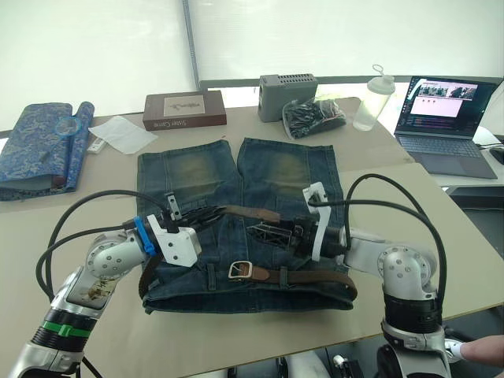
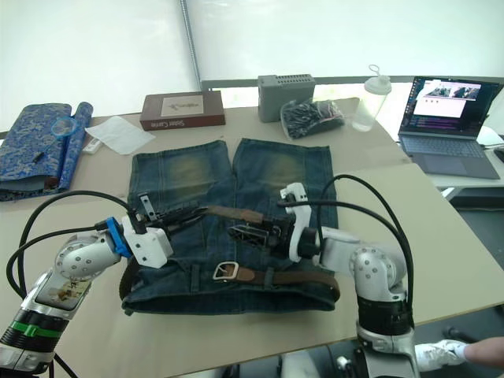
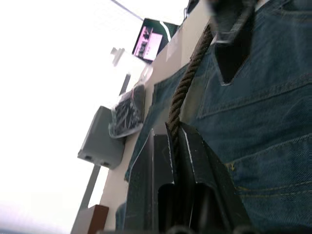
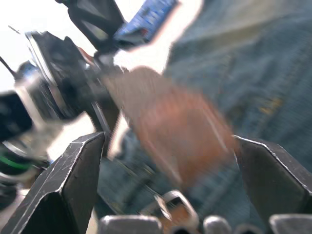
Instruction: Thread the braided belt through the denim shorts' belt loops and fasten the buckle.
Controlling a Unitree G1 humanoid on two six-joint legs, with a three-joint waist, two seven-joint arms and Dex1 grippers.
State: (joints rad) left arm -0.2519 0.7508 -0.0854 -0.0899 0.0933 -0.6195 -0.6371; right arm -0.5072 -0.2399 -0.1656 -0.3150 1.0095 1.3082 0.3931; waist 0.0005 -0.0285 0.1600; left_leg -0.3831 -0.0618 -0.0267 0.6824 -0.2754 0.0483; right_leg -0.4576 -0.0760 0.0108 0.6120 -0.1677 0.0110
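Left wrist view: left gripper (image 3: 178, 161) pinches the braided belt (image 3: 187, 83) taut; right gripper (image 4: 168, 168), at the top, spreads wide to take it.

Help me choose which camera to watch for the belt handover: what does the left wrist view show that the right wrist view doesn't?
The left wrist view alone shows the grey box, the bag of dark parts and the laptop at the back of the table. The right wrist view alone shows the right gripper open, with the belt's tip between its fingers, and the buckle below. Both show the denim shorts and the left gripper shut on the braided belt, which runs on past its fingers.
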